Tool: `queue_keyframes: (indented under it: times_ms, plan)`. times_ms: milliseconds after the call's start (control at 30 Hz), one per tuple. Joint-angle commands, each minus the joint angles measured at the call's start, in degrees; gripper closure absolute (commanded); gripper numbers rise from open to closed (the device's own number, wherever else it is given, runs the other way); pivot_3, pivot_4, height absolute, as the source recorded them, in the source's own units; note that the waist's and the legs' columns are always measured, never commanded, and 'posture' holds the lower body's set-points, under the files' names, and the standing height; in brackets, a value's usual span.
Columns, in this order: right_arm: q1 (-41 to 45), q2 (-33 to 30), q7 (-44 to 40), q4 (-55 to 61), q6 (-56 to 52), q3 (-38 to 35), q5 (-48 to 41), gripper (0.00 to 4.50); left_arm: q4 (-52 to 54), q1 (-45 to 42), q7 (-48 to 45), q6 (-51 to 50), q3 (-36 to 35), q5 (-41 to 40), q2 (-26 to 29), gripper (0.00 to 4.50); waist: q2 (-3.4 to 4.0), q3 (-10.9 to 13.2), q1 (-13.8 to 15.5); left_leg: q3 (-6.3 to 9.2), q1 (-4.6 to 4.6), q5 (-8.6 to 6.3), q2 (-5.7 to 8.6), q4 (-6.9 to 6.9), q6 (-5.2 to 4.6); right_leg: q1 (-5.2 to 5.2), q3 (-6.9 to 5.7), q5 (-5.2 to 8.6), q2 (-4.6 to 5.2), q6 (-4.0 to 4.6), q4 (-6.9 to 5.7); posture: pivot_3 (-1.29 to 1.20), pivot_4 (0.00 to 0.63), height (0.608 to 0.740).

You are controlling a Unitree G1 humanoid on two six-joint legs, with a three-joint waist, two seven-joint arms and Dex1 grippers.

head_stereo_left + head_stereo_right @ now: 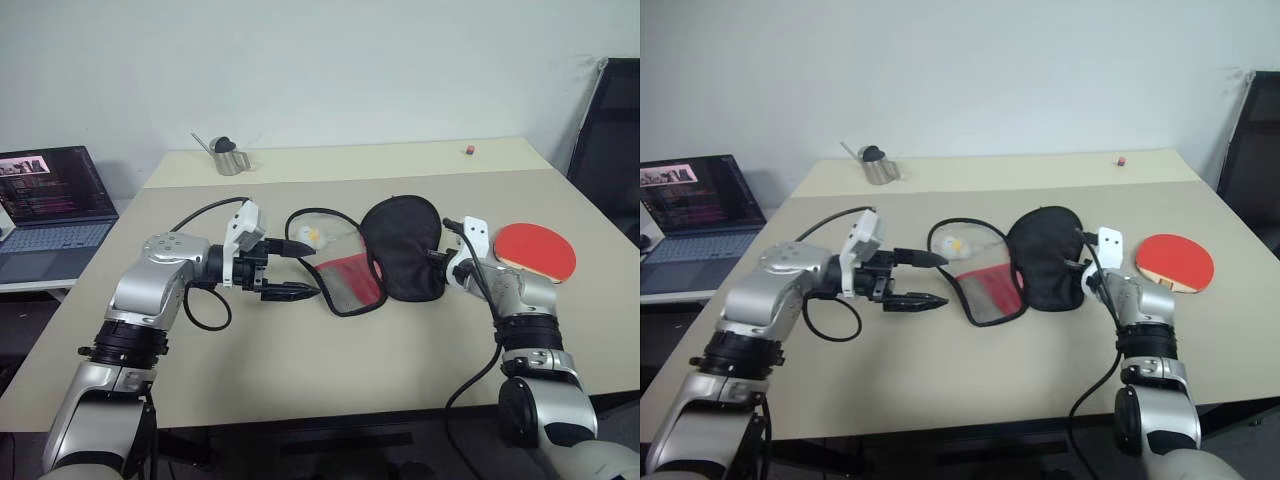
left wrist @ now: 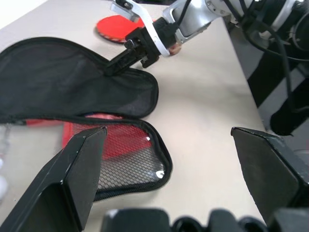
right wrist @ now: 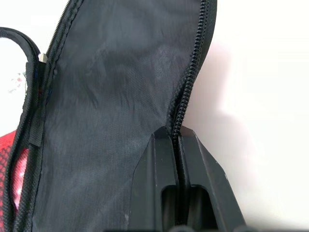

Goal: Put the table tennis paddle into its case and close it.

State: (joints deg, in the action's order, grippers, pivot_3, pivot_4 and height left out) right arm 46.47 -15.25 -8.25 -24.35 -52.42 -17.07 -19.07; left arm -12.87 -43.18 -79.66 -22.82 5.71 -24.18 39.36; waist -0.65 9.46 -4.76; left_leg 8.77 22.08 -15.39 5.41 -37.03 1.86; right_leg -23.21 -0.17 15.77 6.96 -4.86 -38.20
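Beige tabletop [image 1: 300, 370], one piece, carrying the case, paddle, pitcher and small red object.

Case [image 1: 405, 245]: soft zip pouch, lying unzipped and spread flat at the middle of the tabletop. Black flap to the right, its plain lining facing up; red half with black mesh pocket [image 1: 345, 280] to the left and slightly nearer. Open zipper edge runs around the black flap.

Table tennis paddle [image 1: 537, 250]: red rubber face up, flat on the tabletop at the right, just beyond the right arm and apart from the case. Light-wood handle mostly hidden behind the arm.

Right pincer [image 3: 179, 145]: fingers pressed together, pinching the zipper edge of the case's black flap at its right side. The right wrist view shows the zipper teeth running down between the two black fingers.

Left pincer [image 1: 300, 268]: fingers spread wide, holding nothing, pointing rightward toward the mesh half of the case and just left of it, above the tabletop.

Black cable [image 1: 310, 215]: looped by the left arm's wrist, attached to the arm.

Small metal pitcher [image 1: 230, 157]: far left part of the tabletop, upright.

Small red object [image 1: 468, 150]: far right edge of the tabletop, too small to identify.

Laptop [image 1: 50, 205]: open, screen lit, on a separate surface to the left.
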Motion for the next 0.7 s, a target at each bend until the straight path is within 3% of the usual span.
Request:
queue_keyframes:
  times_ms: [33, 400, 533, 700]
  plan:
    - [-1.26, -1.62, 0.45, 4.44, -1.55, -1.43, -0.82, 4.49, -0.88, -2.52, -1.65, 1.87, 0.04, 0.63, -0.62, 0.00, 0.00, 0.00, -0.09, -0.03, -0.01, 0.00, 0.00, 0.00, 0.00, 0.00, 0.02, 0.00, 0.00, 0.00, -0.01, 0.00, 0.150, 0.740]
    - [0.05, -2.33, -1.71, 1.46, 0.41, 1.03, 0.10, 4.49, -2.43, -2.94, -2.50, 3.08, 0.28, 1.54, -1.99, 0.00, -0.01, 0.00, -0.08, -0.36, -0.14, 0.03, 0.00, -0.06, -0.06, -0.09, 0.35, 0.00, 0.00, -0.01, -0.39, 0.00, 0.150, 0.740]
    - [0.82, -2.48, -1.83, -0.64, 2.77, 2.07, 1.20, 3.51, -1.61, -1.98, -2.01, 2.88, -0.19, 1.40, -2.03, 0.00, -0.01, 0.00, -0.11, -0.66, -0.30, 0.06, -0.01, -0.06, -0.12, -0.12, 0.62, 0.00, -0.02, -0.01, -0.58, 0.00, 0.150, 0.740]
    - [1.90, -3.54, -2.67, -3.37, 8.79, 3.63, 3.55, 1.77, -0.12, -0.21, -0.99, 2.40, -0.96, 0.90, -1.76, 0.00, -0.02, 0.00, -0.11, -0.89, -0.32, 0.08, -0.03, -0.06, -0.15, -0.22, 0.80, 0.00, -0.02, -0.02, -0.68, 0.00, 0.150, 0.740]
